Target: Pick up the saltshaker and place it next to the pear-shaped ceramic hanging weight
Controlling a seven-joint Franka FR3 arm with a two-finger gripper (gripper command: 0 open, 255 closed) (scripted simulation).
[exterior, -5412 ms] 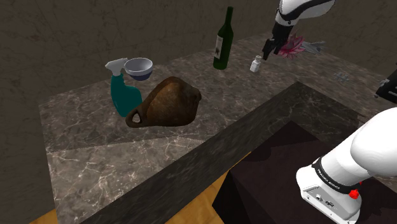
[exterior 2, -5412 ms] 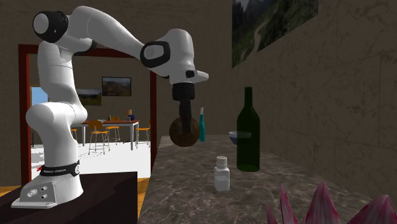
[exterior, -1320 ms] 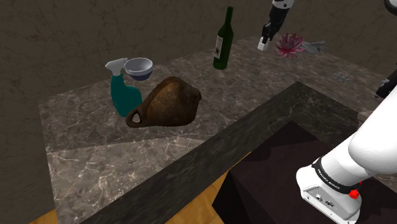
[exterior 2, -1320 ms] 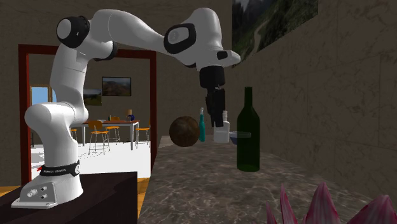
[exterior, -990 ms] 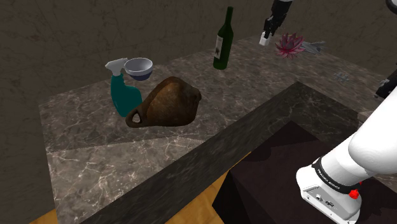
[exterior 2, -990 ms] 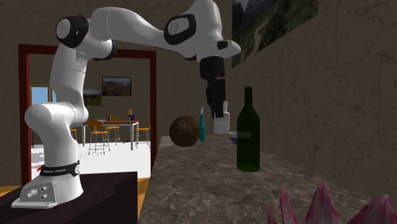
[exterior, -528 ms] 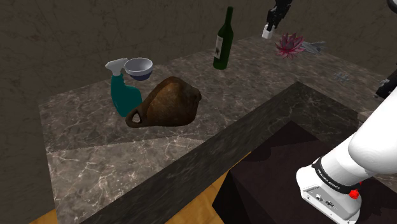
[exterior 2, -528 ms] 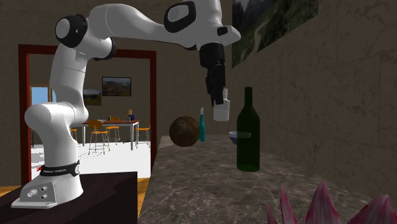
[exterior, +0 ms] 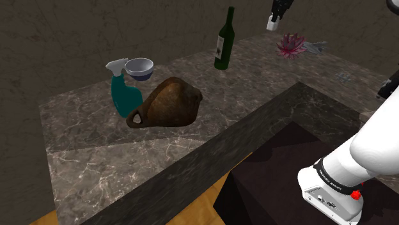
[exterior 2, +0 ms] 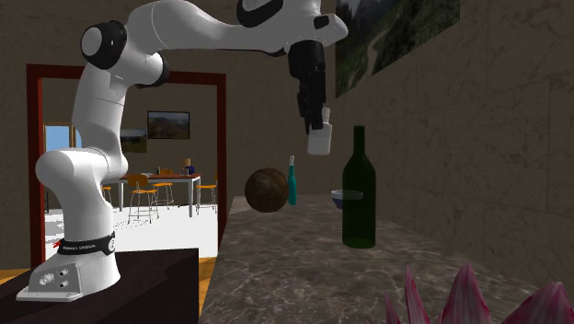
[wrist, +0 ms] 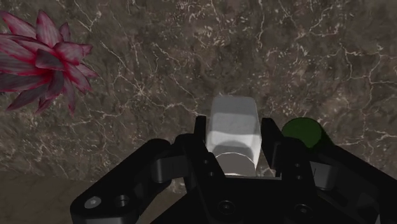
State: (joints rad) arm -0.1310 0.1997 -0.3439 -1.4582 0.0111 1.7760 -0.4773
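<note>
The white saltshaker is clasped between my black fingers, and my gripper is shut on it. It hangs high above the marble counter: the saltshaker is up near the shoulder view's top right, and the saltshaker sits under my gripper in the second exterior view. The brown pear-shaped ceramic weight lies on its side mid-counter, far toward the shoulder view's left of my gripper. In the second exterior view, the same weight appears at the counter's far end.
A dark green wine bottle stands on the counter near the wall, close below the held shaker; its top is beside my fingers. A teal spray bottle and a bowl stand behind the weight. A pink spiky plant is at the counter's end.
The arm has kept lifting the saltshaker: it has risen from the counter to about level with the wine bottle's neck. The grip has stayed shut on it.
</note>
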